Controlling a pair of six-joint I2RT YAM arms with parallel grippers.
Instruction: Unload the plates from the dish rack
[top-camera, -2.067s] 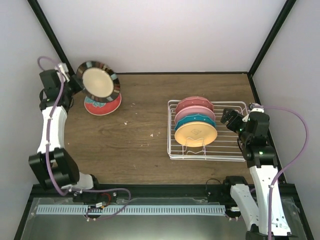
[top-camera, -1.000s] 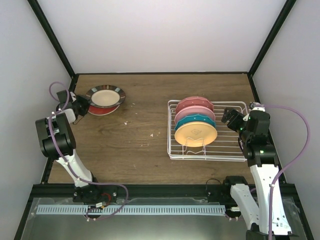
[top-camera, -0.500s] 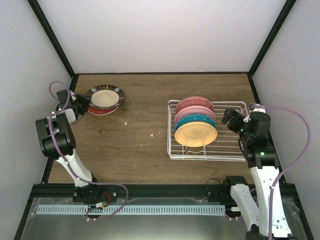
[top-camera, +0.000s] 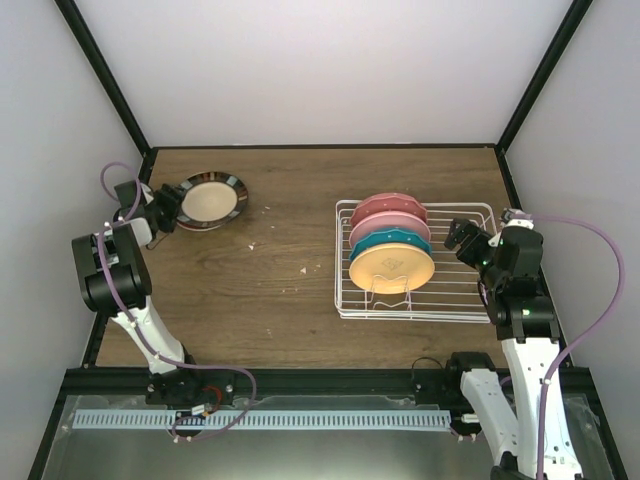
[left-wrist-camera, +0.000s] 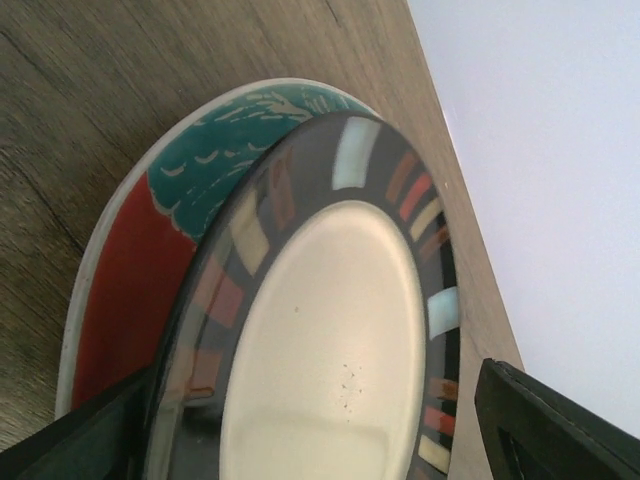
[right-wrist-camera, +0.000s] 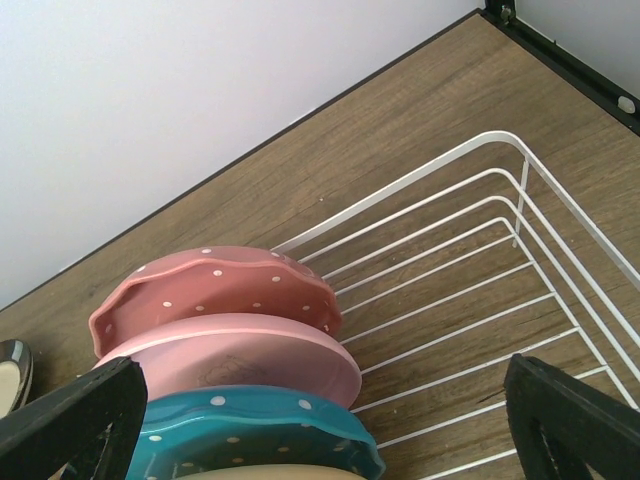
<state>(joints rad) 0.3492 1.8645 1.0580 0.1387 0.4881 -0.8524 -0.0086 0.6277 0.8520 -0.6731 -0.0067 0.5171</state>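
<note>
Two down at far left, dark-rimmed plate (top-camera: 209, 198) flat on red plate (left-wrist-camera: 120, 290), left gripper (top-camera: 168, 211) spread wide round its rim; looked like the release step, needed next a clean retreat, then right gripper (top-camera: 458, 238), jaws apart, onto the four plates (top-camera: 390, 245) in the dish rack (top-camera: 455, 300) at right.

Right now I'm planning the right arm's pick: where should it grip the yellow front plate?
Probably the upper rim of the yellow plate, from the right, where the right gripper hangs open. It stands on edge, frontmost in the dish rack, rim above the wires for the jaws to straddle.
</note>
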